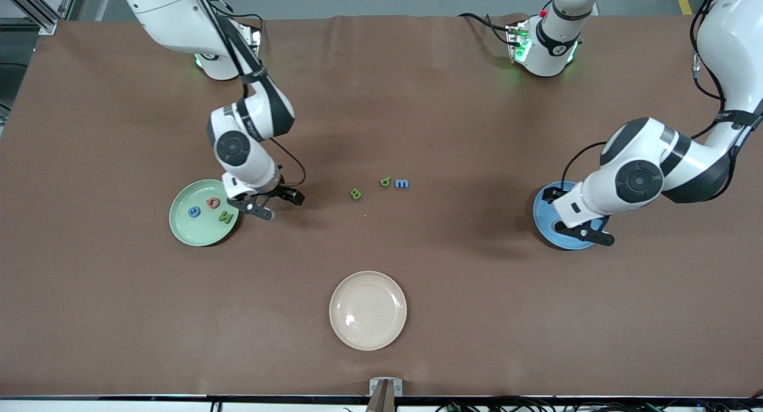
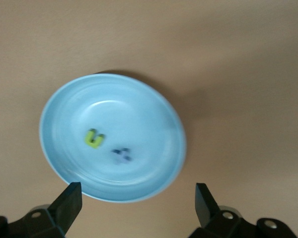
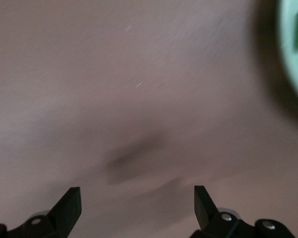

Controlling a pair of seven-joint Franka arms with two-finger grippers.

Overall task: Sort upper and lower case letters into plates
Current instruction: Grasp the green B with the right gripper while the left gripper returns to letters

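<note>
While both grippers gape empty (left (image 2: pixel 134 203), right (image 3: pixel 134 203)), blue letter (image 1: pixel 402 183) reads "m".

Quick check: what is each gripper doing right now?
Left gripper: open, holding nothing, over the blue plate.
Right gripper: open, holding nothing, over bare table beside the green plate.

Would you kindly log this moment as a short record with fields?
green plate: blue, red and green letters inside
blue plate: green letter, blue letter
cream plate: no letters
loose on table: green letter, green letter, blue letter
left gripper: open, over blue plate
right gripper: open, beside green plate
</note>
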